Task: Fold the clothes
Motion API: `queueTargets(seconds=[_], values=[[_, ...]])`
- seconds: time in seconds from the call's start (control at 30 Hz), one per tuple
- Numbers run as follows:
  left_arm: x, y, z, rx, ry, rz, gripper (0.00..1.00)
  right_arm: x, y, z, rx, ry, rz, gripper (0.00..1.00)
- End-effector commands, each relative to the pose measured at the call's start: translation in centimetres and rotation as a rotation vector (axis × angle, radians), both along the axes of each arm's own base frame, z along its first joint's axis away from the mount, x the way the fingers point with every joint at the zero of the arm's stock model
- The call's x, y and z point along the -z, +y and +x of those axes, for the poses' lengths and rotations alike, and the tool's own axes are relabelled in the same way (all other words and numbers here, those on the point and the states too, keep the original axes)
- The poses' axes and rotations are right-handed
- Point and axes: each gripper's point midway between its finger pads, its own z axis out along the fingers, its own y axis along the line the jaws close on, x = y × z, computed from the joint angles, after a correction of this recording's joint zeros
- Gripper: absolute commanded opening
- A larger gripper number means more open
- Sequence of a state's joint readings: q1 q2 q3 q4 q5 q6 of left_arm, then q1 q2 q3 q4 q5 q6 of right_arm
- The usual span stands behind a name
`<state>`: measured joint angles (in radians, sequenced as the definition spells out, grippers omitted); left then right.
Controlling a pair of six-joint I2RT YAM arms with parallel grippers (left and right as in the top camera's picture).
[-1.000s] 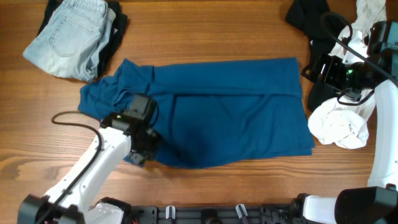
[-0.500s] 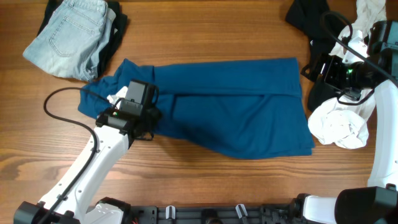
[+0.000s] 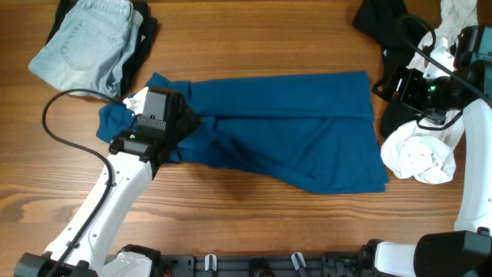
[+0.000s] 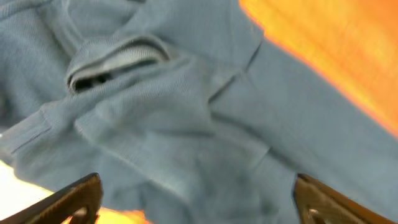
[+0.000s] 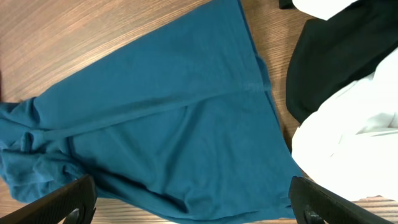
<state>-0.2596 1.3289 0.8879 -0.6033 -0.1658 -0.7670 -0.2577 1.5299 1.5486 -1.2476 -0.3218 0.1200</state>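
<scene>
shirt [image 3: 284, 138] of deep blue lies flat across the middle of the table [image 3: 254, 38] for folding, so my left gripper [image 4: 198, 202] hangs spread above its bunched end, pinching nothing, my right gripper [image 5: 193, 202] spread too.

No text, label, brand, number or sign can be read in any view. Nothing legible is made out on the blue shirt [image 3: 292, 131], the white garment [image 3: 419, 158] or the jeans [image 3: 84, 46].
</scene>
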Motion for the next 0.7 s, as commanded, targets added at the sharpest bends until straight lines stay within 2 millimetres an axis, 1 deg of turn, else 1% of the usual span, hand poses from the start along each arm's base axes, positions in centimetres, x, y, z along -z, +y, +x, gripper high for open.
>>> queueTargets(seconds=[0.0, 0.07, 0.2, 0.33, 0.4, 0.47, 0.5, 0.6, 0.67], values=[[-0.5, -1.0, -1.0, 0.106, 0.047, -0.008, 0.81, 0.1, 0.2, 0.2, 0.005, -0.001, 0.023, 1.0], [0.6, -1.4, -1.8, 0.166, 0.092, 0.02, 0.75, 0.1, 0.2, 0.4, 0.005, -0.007, 0.021, 1.0], [2.9, -3.3, -2.2, 0.426, 0.151, 0.13, 0.74, 0.0, 0.2, 0.5, 0.006, -0.012, 0.021, 1.0], [5.4, -5.3, -1.9, 0.62, 0.184, 0.206, 0.75, -0.1, 0.1, 0.7, 0.006, -0.023, 0.018, 1.0], [7.1, -5.9, -2.0, 0.702, 0.222, 0.24, 0.72, 0.0, 0.1, 0.6, 0.006, -0.019, 0.019, 1.0], [8.5, -5.8, -2.4, 0.739, 0.267, 0.262, 0.64, 0.0, 0.1, 0.6, 0.006, -0.016, 0.019, 1.0], [9.2, -5.3, -2.4, 0.731, 0.291, 0.282, 0.61, 0.0, 0.1, 0.6, 0.006, -0.017, 0.019, 1.0], [10.5, -4.1, -2.3, 0.706, 0.333, 0.346, 0.61, 0.0, 0.1, 0.7, 0.005, -0.022, 0.017, 1.0], [10.9, -3.8, -1.8, 0.694, 0.33, 0.374, 0.63, -0.1, 0.1, 0.7, 0.003, -0.025, 0.016, 1.0]])
